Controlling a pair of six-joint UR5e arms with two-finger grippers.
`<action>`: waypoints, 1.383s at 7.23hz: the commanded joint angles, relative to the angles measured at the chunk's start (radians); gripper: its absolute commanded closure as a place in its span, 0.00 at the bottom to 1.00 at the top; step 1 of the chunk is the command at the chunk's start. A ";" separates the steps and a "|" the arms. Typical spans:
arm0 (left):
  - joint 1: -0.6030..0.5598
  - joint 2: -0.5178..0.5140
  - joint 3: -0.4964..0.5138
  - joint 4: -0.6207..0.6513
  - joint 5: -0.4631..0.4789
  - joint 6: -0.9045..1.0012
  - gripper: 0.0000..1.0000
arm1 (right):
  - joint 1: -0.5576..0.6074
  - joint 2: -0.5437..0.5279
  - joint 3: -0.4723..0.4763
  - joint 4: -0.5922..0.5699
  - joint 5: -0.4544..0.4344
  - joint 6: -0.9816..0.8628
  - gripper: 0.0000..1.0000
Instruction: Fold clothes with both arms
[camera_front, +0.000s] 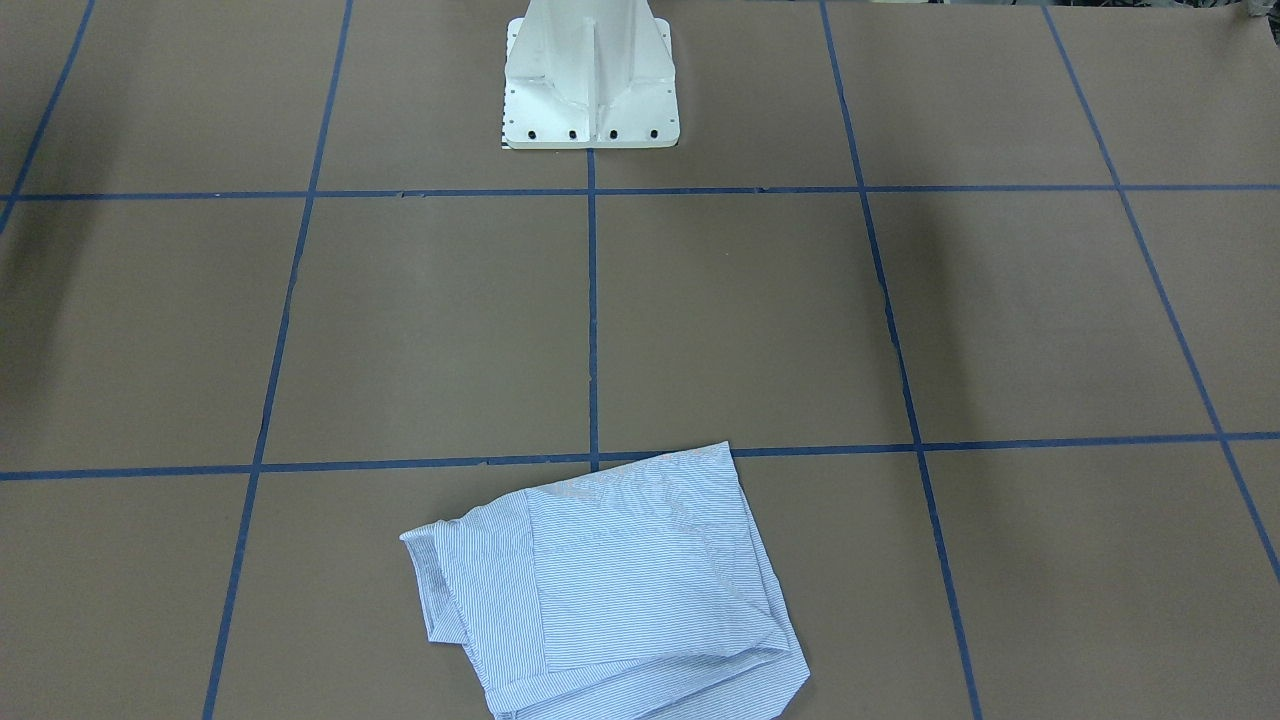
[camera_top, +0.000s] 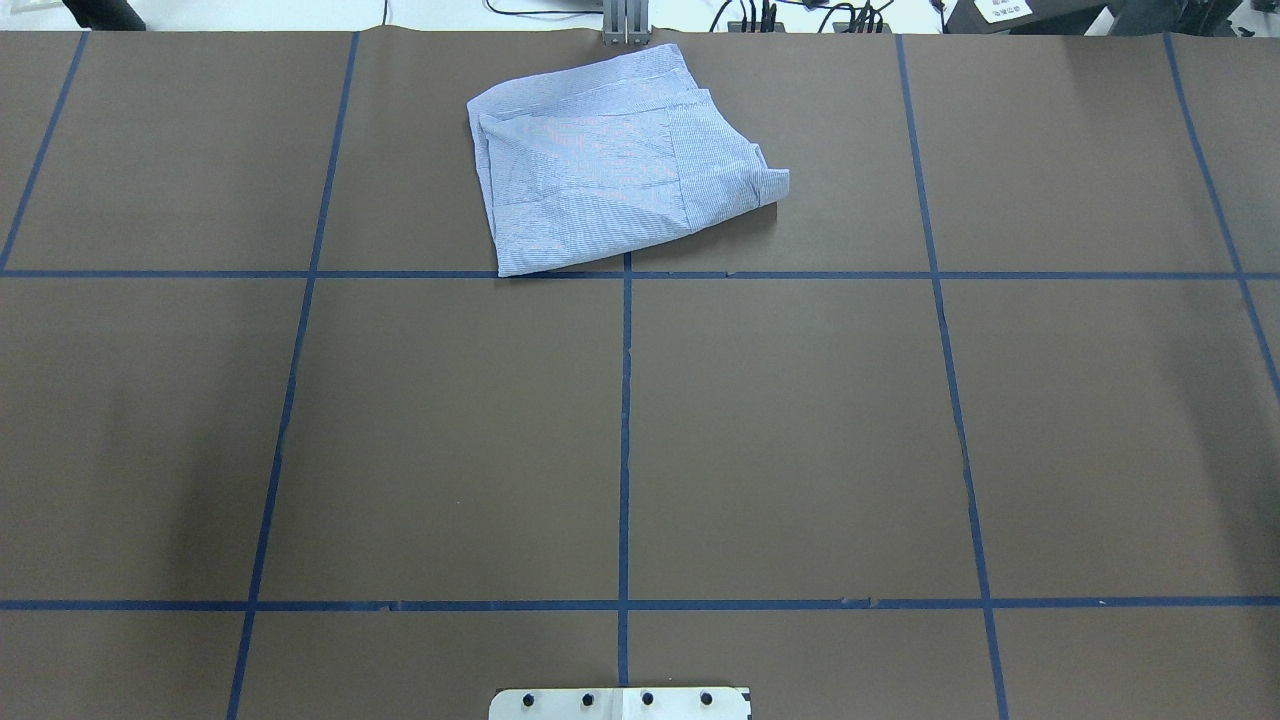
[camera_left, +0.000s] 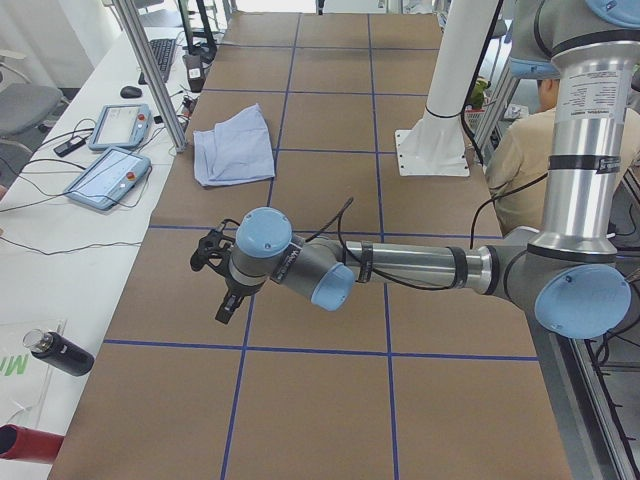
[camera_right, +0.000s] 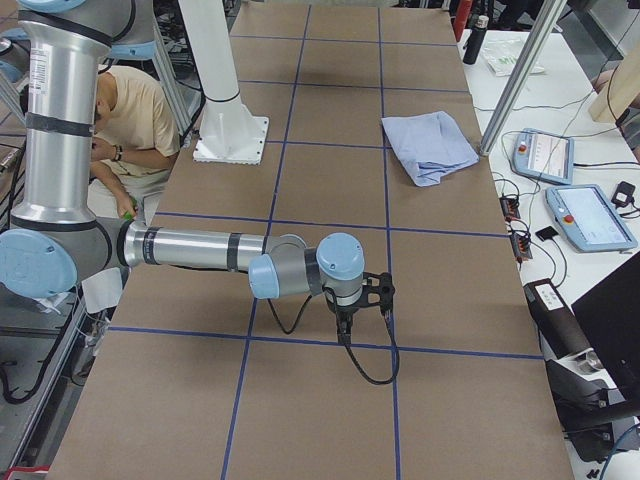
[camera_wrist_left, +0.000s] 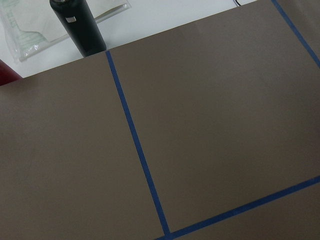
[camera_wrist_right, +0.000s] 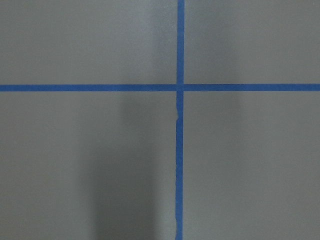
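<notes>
Shirt (camera_top: 620, 165) lies folded, far-centre of surface (camera_top: 800, 430) | left gripper (camera_left: 218, 285), right gripper (camera_right: 362, 300): well apart from it, both open, nothing visibly held | step: likely parking; hold arms high, clear of cloth.

Shirt (camera_top: 600, 170) blue/wht stripes, prob. fine; table (camera_top: 800, 450) brown, blue grid (camera_top: 625, 450).

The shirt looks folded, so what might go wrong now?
The light blue-and-white striped folded shirt lies near the far edge of the brown table; a nudge might push it off. Its layers sit skewed, one corner sticking out, so the fold may loosen. A person sits near the grey right arm, which could swing into them.
</notes>
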 joint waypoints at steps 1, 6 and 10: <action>0.001 0.036 -0.049 0.004 -0.004 -0.004 0.01 | -0.002 0.017 0.005 -0.008 0.001 -0.001 0.00; 0.002 0.120 -0.121 -0.002 0.002 -0.004 0.01 | -0.012 0.081 0.009 -0.049 0.001 0.016 0.00; 0.005 0.150 -0.124 0.004 0.003 -0.007 0.01 | -0.015 0.143 0.008 -0.206 -0.012 0.010 0.00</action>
